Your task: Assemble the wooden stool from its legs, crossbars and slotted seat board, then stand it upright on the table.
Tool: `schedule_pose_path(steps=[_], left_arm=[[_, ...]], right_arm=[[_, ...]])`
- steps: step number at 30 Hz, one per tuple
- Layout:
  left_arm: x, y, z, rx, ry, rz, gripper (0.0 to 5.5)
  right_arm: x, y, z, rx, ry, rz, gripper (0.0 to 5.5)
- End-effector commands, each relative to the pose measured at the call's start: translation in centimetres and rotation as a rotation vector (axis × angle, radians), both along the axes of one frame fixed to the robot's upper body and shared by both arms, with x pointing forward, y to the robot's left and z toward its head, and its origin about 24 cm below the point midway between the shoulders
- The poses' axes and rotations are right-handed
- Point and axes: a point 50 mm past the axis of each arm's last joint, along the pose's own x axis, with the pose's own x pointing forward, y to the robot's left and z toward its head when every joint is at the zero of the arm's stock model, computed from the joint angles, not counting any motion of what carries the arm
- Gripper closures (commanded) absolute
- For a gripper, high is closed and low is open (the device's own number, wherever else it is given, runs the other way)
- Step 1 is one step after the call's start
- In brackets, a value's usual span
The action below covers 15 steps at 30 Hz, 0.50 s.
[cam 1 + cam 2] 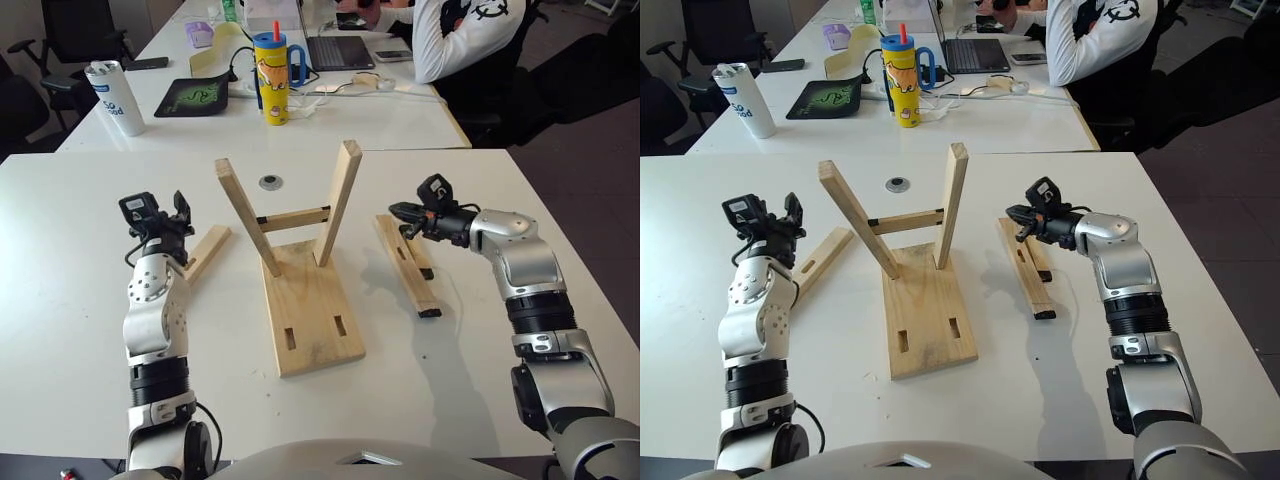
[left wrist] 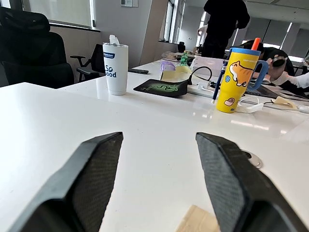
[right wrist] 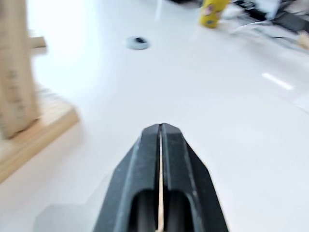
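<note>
The slotted seat board [image 1: 312,312] lies flat mid-table. Two legs [image 1: 245,215] [image 1: 338,200] stand in its far slots, splayed apart and joined by a crossbar [image 1: 292,218]. Its two near slots are bare. Another leg-and-crossbar piece [image 1: 410,265] lies flat to the right. My right gripper [image 1: 395,211] is shut with nothing in it, just above that piece's far end, and points toward the standing legs [image 3: 17,77]. A single loose leg [image 1: 205,252] lies to the left. My left gripper [image 1: 170,215] hovers open over its far end [image 2: 195,220], fingers [image 2: 96,159] about half spread.
A round cable grommet [image 1: 269,182] sits in the table behind the stool. The adjoining far table carries a yellow cup [image 1: 272,75], a white tumbler [image 1: 115,97], a mouse pad [image 1: 205,96] and a laptop [image 1: 338,50], with a seated person behind.
</note>
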Motion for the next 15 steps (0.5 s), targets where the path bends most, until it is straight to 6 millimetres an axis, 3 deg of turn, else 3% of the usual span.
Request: schedule_pose_path(steps=[1, 8, 15], left_arm=[[-0.8, 0.1, -0.4, 0.025, 0.040, -0.051, 2.67], [-1.9, -2.6, -1.4, 0.036, 0.086, -0.183, 2.67], [-2.4, -3.8, -2.3, 0.021, 0.094, -0.195, 2.87]], right_arm=[[-0.8, -1.9, -3.3, 0.005, 0.043, -0.243, 5.48], [-4.3, -2.6, -5.8, 0.075, 0.161, -0.366, 4.43], [-5.2, -1.4, -6.7, 0.137, 0.304, -0.305, 3.28]])
